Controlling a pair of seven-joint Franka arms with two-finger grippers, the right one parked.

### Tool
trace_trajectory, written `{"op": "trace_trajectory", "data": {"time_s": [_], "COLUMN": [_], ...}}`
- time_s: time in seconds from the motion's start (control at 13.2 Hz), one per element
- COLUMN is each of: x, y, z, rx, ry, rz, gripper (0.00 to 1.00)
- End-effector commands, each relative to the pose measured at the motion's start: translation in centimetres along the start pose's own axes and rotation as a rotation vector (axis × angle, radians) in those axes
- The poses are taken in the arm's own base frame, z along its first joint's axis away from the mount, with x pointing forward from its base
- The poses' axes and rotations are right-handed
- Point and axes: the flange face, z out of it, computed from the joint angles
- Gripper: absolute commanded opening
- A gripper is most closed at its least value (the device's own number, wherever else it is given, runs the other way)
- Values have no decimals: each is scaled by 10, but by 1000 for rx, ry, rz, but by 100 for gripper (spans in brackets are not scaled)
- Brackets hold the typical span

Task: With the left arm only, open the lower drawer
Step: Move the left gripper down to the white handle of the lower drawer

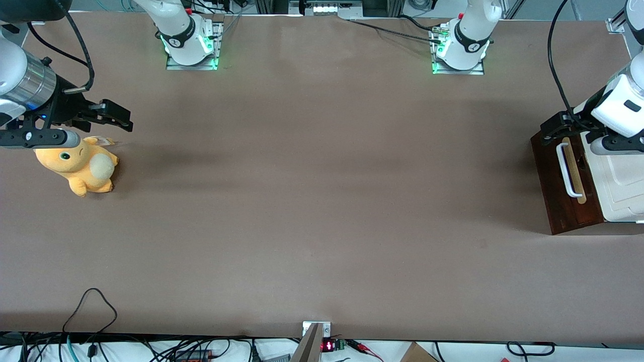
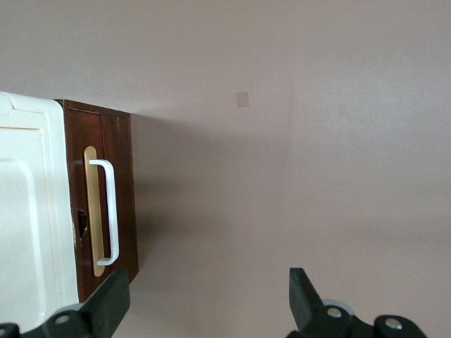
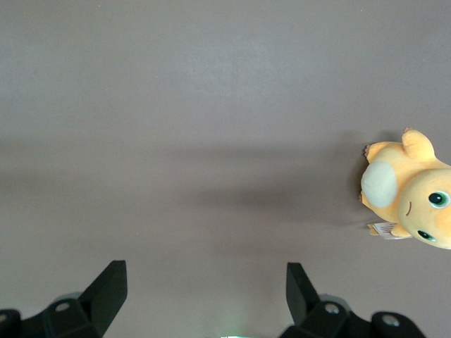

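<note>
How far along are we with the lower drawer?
Early. The left arm has its claw open above the cabinet, near the white handle but not gripping it. The lower drawer shows no gap or interior, so gripping and pulling remain.

Overhead front view, downward wrist views

the light is even and soft, from above. the table shows faint broad shadows near the lower drawer and beside the plush toy. green glow shines at the arm bases. the gripper, spread wide near the drawer, looks dark and slightly blurred.
</note>
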Motion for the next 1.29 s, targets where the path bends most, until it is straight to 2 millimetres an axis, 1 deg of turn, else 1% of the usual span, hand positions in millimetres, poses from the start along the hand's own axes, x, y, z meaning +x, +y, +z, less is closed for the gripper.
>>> {"op": "trace_trajectory", "data": {"time_s": [0.0,0.15,0.3,0.61,0.76,0.98,1.14,1.21], "x": [-2,-3,-1,-1,-3,-5,-5,-5], "y": [0,0,5,4,4,1,-3,-11], "z": [-11,-11,-17,-12,-13,-8,5,11], "rx": [-27,-25,-14,-21,-23,-21,-21,-14], "ry": [-10,-15,-3,-16,-31,-54,-80,-90], "rz": [22,20,33,53,51,49,91,104], "gripper": [100,100,100,100,100,100,100,100]}}
